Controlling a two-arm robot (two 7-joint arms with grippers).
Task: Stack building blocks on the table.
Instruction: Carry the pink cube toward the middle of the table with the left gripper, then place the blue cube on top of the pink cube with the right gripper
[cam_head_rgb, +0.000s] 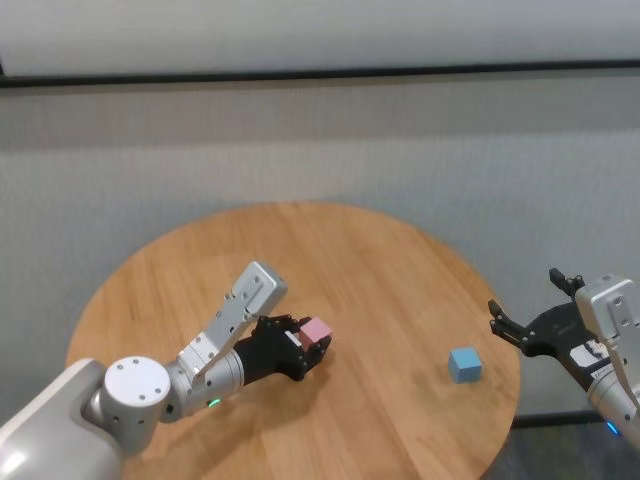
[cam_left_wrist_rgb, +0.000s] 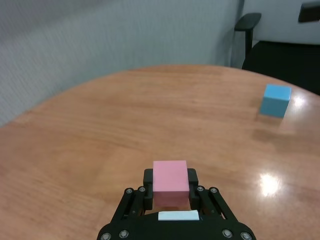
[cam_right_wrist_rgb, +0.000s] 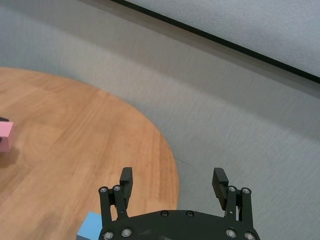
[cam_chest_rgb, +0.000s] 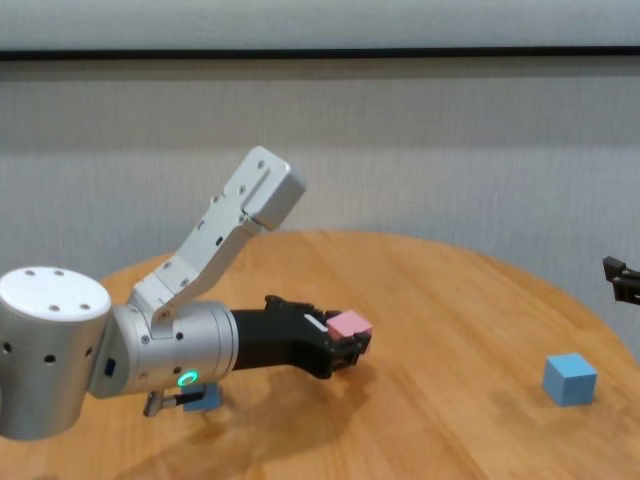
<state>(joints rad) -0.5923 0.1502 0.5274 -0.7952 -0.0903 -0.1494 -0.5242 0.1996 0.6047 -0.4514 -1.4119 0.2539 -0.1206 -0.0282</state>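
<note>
Left gripper (cam_head_rgb: 318, 345) fingers clamping pink block (cam_head_rgb: 316, 329) above table (cam_head_rgb: 380, 270), right gripper (cam_head_rgb: 535, 310) fingers wide beyond table edge

Table (cam_head_rgb: 400, 270): wood-plank top, light orange-brown, visible grain, smooth with a slight sheen that throws bright glare spots.
Pink block (cam_left_wrist_rgb: 170, 181): plain, matt, smooth faces.
Light blue block (cam_head_rgb: 464, 364): plain, matt, smooth.
Left gripper (cam_left_wrist_rgb: 170, 197): black matt fingers, plastic-looking, small bright screw heads.
Right gripper (cam_right_wrist_rgb: 173, 182): same black matt finish.
Arm casings (cam_chest_rgb: 60, 350): smooth pale grey, satin shell.
</note>
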